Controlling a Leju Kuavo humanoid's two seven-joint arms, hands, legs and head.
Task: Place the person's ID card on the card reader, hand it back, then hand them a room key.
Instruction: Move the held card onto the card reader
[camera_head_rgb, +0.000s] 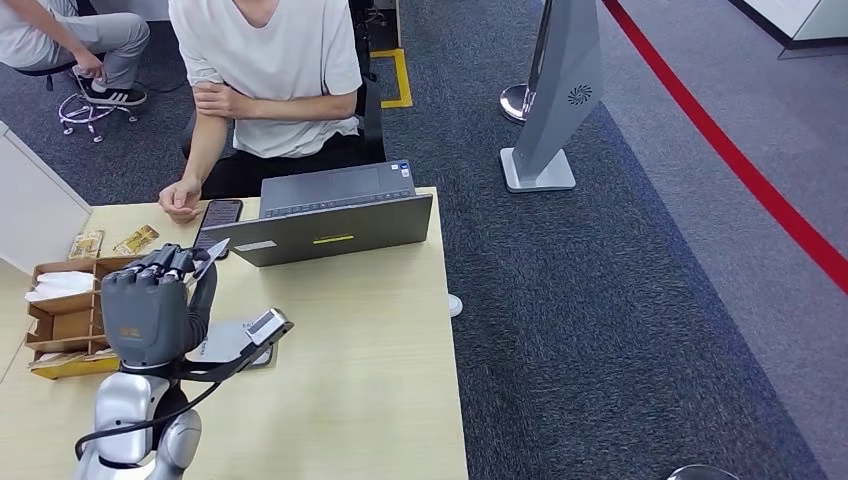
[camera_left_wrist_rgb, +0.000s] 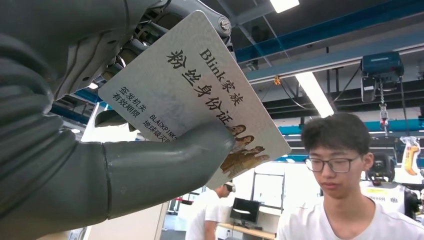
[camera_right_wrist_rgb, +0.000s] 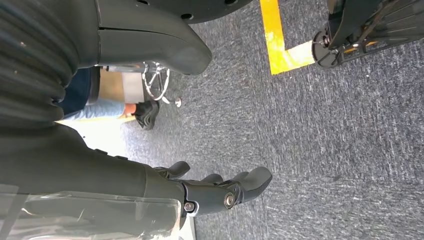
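Evenly and brightly lit from ceiling strip lights glaring white in the left wrist view, with soft, faint shadows on the table, sharp focus on the ID card, and slightly blown-out patches in the right wrist view.

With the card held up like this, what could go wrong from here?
1. The left hand holds the ID card by one end between thumb and fingers, most of it sticking out; it might slip or twist.
2. The card reader lies partly hidden under that hand, so lowering the card could nudge it.
3. The phone and laptop crowd the handover path.
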